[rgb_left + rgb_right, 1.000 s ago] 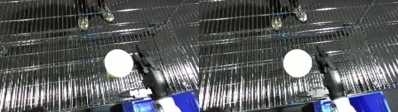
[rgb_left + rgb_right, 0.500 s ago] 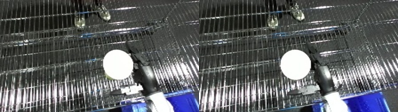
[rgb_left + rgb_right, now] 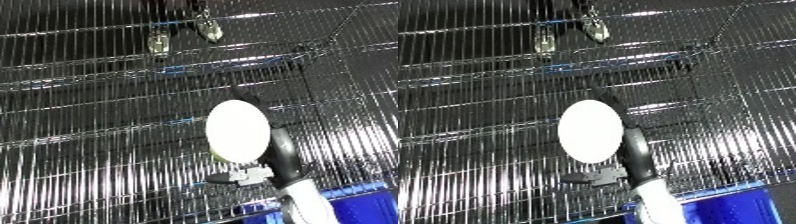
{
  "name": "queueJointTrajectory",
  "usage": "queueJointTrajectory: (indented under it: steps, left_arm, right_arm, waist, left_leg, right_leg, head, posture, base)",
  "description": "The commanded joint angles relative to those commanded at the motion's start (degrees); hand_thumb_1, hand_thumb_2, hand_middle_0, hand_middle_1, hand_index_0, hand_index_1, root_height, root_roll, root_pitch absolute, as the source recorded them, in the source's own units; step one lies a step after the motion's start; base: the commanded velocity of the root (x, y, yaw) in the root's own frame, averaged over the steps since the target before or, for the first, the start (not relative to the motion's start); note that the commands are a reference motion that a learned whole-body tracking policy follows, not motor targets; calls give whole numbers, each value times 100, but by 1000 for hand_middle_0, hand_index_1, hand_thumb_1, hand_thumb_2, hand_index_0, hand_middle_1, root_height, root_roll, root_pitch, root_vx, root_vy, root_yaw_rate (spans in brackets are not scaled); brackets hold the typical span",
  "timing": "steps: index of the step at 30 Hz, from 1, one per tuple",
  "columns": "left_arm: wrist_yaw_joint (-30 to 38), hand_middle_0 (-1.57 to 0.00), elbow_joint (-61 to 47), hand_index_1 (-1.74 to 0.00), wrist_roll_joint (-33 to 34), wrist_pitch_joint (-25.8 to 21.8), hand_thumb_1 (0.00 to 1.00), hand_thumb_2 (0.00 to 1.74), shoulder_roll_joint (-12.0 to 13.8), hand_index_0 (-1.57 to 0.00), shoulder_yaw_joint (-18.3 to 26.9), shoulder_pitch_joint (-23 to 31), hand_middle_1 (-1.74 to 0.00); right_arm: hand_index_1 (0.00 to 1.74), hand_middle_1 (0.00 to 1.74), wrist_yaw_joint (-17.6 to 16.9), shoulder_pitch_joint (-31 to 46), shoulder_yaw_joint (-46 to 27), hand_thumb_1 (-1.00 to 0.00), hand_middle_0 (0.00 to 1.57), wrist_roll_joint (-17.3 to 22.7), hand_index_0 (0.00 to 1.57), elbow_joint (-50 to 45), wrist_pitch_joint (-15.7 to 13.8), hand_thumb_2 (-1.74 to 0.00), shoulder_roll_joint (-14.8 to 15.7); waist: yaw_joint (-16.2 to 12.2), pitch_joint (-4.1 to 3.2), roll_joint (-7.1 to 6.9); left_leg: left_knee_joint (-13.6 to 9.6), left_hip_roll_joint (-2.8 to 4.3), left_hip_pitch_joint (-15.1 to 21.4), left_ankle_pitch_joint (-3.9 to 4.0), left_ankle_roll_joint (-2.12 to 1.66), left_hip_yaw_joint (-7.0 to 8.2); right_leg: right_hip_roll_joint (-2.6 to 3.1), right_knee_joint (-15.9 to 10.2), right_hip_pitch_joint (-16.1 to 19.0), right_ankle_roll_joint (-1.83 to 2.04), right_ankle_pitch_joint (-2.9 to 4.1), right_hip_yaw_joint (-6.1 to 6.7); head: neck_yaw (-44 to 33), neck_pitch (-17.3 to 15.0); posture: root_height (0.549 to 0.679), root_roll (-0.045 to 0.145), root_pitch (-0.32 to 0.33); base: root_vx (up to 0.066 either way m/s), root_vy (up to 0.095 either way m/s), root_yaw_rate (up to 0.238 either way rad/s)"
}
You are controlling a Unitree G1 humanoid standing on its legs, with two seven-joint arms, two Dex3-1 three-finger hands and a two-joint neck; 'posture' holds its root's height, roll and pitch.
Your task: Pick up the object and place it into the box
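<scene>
Right hand (image 3: 282, 150) comes up from the lower edge of the view on a white forearm (image 3: 306, 200). Black fingers reach up behind a white oval object (image 3: 237, 131) and a thumb shows at its lower rim; the object sits against the hand, not yet lifted, its white top facing the camera. The fingers look still open beside its right edge, though the far side of the hand is hidden by the object itself. Its make cannot be told; a smooth pale disc or egg shape.

Behind the hand and object: wire shelving (image 3: 89, 150), shiny metal grid filling most of both views, with a further shelf rail above the hand.

Below and to the right of the hand, by the forearm, the rim of a blue bin (image 3: 736, 202) shows at the bottom edge. Object is above the bin's near edge, not in it.

Far above the hand, past the shelving, a pair of shoes (image 3: 182, 37) on the floor.

Left hand shows nowhere.
</scene>
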Motion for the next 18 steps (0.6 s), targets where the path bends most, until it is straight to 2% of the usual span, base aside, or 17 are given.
queueJointTrajectory:
  steps: [3,4,5,12,18]
  left_arm:
    - [-21,-1570,-14,-1740,-4,-7,1000,1740,4,-1570,14,30,-1740]
    - [-21,-1570,-14,-1740,-4,-7,1000,1740,4,-1570,14,30,-1740]
    - [-21,-1570,-30,-1740,-9,-4,1000,1740,12,-1570,25,54,-1740]
    - [-33,-1570,-53,-1740,4,-20,1000,1740,37,-1570,73,166,-1740]
    - [-93,-1570,-43,-1740,49,-104,1000,1740,37,-1570,159,368,-1740]
  right_arm:
    - [1044,1044,3,11,9,-600,942,-4,942,52,22,-1044,-7]
    - [1044,1044,3,11,9,-600,942,-4,942,52,22,-1044,-7]
    - [1131,1131,-22,44,13,-650,1020,4,1020,87,35,-1131,-15]
    - [1131,1131,-106,288,-82,-650,1020,27,1020,3,-65,-1131,-26]
    - [1131,1131,-157,671,-252,-650,1020,-69,1020,-428,-114,-1131,-31]
  waist:
    - [6,0,2]
    - [6,0,2]
    - [5,0,2]
    - [-40,0,-18]
    - [-146,0,-57]
  left_leg:
    - [-7,-1,16,2,-1,4]
    - [-7,-1,16,2,-1,4]
    - [-22,4,43,3,-4,5]
    - [-102,22,185,15,-2,16]
    - [-206,76,423,22,-21,42]
  right_leg:
    - [-4,-8,14,3,4,-2]
    - [-4,-8,14,3,4,-2]
    - [-8,-19,36,5,7,-4]
    - [10,-82,154,14,25,-5]
    - [27,-191,351,23,49,13]
  head:
    - [-8,-20]
    - [-8,-20]
    - [-29,-19]
    - [-50,36]
    - [-137,32]
  posture:
    - [590,27,299]
    - [590,27,299]
    - [591,27,297]
    - [594,26,288]
    - [599,28,268]
  base:
    - [1,5,-2]
    - [0,0,0]
    - [-3,-7,-1]
    - [-9,-15,-23]
    - [-15,-13,-87]
